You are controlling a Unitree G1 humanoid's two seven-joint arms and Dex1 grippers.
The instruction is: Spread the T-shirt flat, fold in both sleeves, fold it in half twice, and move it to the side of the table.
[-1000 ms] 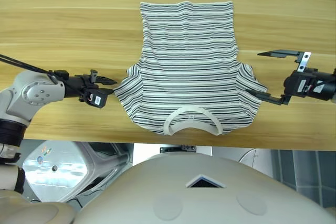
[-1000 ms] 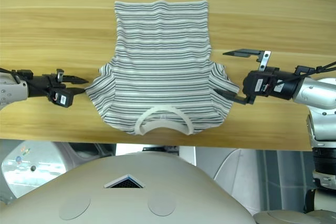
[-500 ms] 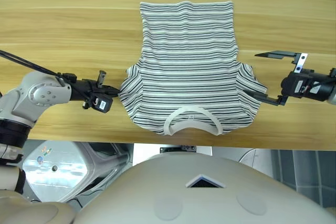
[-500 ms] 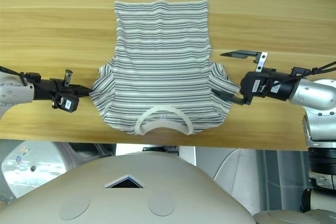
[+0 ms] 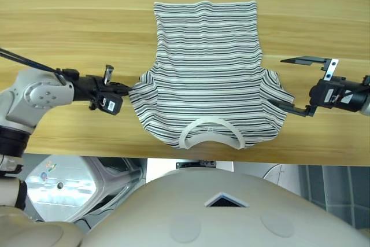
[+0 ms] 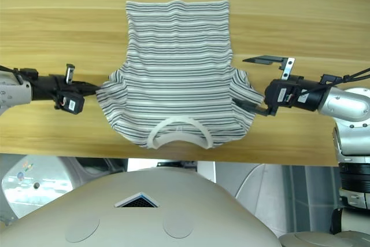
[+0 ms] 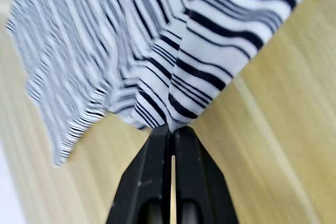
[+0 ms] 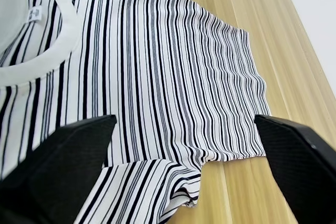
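Item: T-shirt (image 5: 208, 67), mid-table (image 5: 69, 15), at the robot's edge.
Long axis: runs away from the robot, collar nearest, hem far.
Left gripper (image 5: 128, 89): jaws pinched on the left sleeve (image 5: 141, 88) edge.
Right gripper (image 5: 277, 81): jaws wide, at the right sleeve (image 5: 278, 92).
Step, likely: folding in the left sleeve. Draw your left pinch inward over the shirt, keeping it low. Keep the right gripper open and still.

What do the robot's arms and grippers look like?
Both arms, the left arm and right arm, have rounded silver-grey housings with thin black cables running along them. The left gripper and right gripper are black with two slim, flat, tapering fingers; a small silver bracket sits on the right one.
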